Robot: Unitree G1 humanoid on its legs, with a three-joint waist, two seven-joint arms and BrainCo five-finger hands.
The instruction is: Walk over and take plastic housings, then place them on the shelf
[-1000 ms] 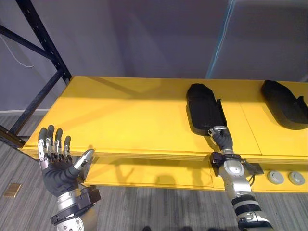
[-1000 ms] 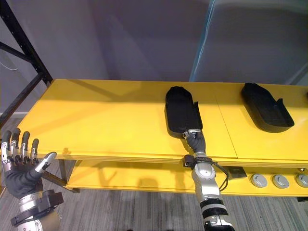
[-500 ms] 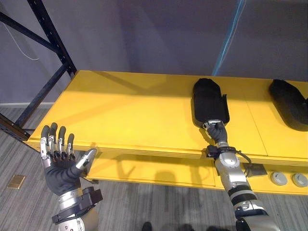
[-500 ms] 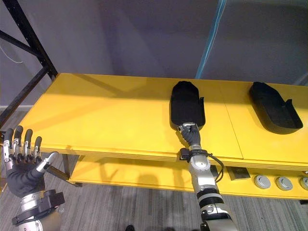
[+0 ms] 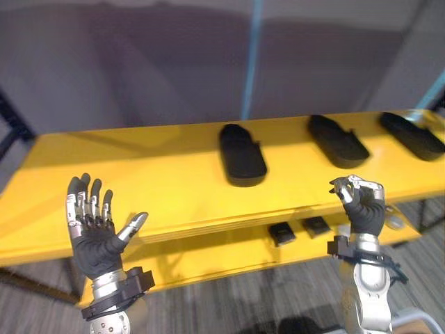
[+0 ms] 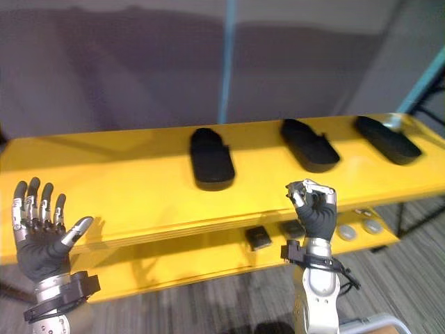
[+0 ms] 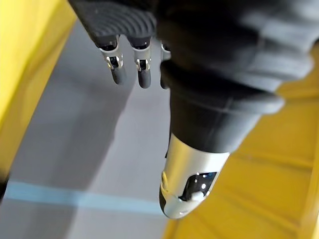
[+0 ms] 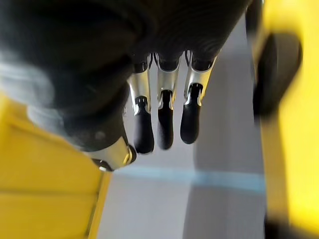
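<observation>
- The yellow shelf (image 5: pixel 139 181) runs across both eye views, and three black plastic housings lie on its top level in a row, well apart from each other.
- The left housing (image 5: pixel 242 154) lies near the middle of the shelf. The middle housing (image 5: pixel 337 140) and the right housing (image 5: pixel 411 136) lie farther toward the robot's right.
- The left hand (image 5: pixel 94 243) is raised at the lower left, in front of the shelf's front edge. Its palm faces the camera, its fingers are straight and spread, and its thumb is held out to the side. It holds nothing.
- The right hand (image 5: pixel 361 209) is up at the lower right, in front of the shelf edge and apart from every housing. Its fingers are curled in toward the thumb and nothing sits between them.
- The left eye view shows two small dark blocks (image 5: pixel 281 233) side by side on the lower level (image 5: pixel 208 254), between the two hands.
- The right eye view adds two round grey discs (image 6: pixel 373 226) on that lower level, just to the right of the right hand.
- The left wrist view looks along the empty left hand: the silver thumb (image 7: pixel 192 184) stands apart from the fingers, with yellow shelf on either side.
- The right wrist view shows the dark fingertips (image 8: pixel 164 124) close together with nothing in them. Past them a dark shape lies on the yellow surface, too blurred to name.
- A pale blue strip (image 5: pixel 250 59) runs upright on the grey wall (image 5: pixel 139 69) behind the shelf.
</observation>
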